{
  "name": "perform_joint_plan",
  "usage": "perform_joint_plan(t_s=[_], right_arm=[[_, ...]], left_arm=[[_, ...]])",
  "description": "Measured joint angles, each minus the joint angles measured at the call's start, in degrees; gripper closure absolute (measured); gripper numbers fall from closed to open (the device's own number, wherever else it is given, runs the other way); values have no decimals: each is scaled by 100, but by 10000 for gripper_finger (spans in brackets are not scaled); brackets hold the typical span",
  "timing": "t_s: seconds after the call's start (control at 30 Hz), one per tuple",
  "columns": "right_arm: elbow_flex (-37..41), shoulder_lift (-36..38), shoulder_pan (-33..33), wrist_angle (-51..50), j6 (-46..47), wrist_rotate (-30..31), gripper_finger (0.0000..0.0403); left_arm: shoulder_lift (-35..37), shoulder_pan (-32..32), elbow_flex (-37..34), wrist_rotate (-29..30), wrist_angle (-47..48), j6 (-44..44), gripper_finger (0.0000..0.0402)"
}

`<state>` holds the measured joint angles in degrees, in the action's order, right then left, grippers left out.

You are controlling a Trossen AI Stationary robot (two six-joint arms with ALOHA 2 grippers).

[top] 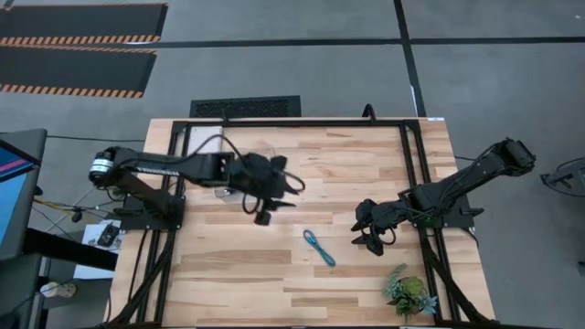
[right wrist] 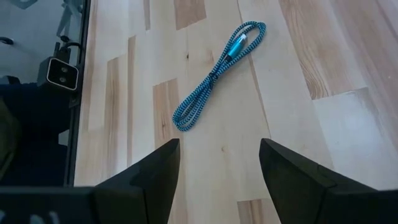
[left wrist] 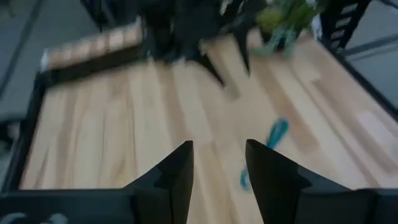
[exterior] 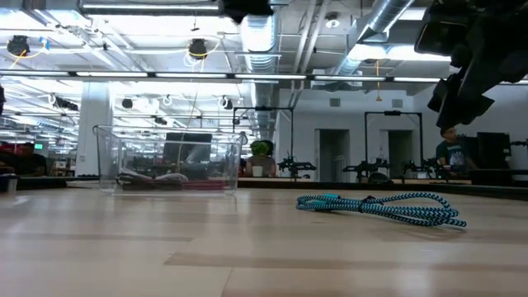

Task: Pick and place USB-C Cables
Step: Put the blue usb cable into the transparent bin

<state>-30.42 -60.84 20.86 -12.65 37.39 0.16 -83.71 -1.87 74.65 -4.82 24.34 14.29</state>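
Note:
The teal cable [top: 319, 247] lies flat on the wooden table as a long folded bundle, also seen in the low view [exterior: 379, 206] and right wrist view [right wrist: 217, 74]. My right gripper [top: 370, 241] [right wrist: 219, 168] hovers open just right of it, touching nothing. My left gripper [top: 262, 217] [left wrist: 219, 168] is open above the table, left of and farther back than the cable [left wrist: 273, 134]. A clear box [exterior: 169, 161] on the table holds a white bundle [exterior: 167, 176] and a reddish one [exterior: 202, 186]. Black cable shows on my left arm.
A small green potted plant [top: 409, 294] stands near the table's near right corner. The clear box sits under the left arm in the table's far left part. Bare wood lies between the box and the teal cable. Black frame rails [top: 416, 164] run along the table's sides.

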Motion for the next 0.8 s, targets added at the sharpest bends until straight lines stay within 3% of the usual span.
perform_joint_plan(t_s=[0.23,0.6,0.8], right_arm=[[-2,0,0,-13,16,-4,159],[-2,0,15,-19,15,-18,159],[-2,0,15,-21,16,-19,159]], left_arm=[[-987,-432,1,-17,-765,374,256],[-2499,-620,8,-93,-1195,892,169],[-2906,-618,7,-413,-1648,1246,153]])
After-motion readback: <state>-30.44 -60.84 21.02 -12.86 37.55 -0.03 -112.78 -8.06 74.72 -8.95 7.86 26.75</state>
